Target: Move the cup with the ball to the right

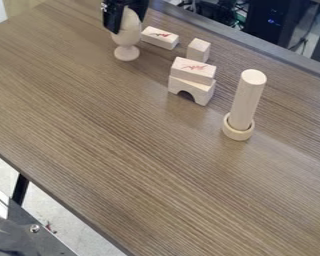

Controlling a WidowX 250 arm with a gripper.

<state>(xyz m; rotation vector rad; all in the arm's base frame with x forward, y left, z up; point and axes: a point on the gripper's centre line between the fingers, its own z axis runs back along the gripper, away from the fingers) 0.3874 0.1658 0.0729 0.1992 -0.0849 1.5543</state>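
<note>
Counting one cup [126, 52] and one ball [130, 23]. Tallying two bricks [193, 71], one cube [199, 50] and one arch [201, 93], making four blocks altogether. Noting one rod [246, 102] and one ring [238, 134], each being entered singly. Also logging one gripper [126, 21], one table [116, 145] and, at the near edge, one leg [20, 189].

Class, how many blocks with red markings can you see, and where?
2. One marked block lies between the cup and the small cube; the other marked block sits on the arch block. Hidden faces might bear more markings.
</note>
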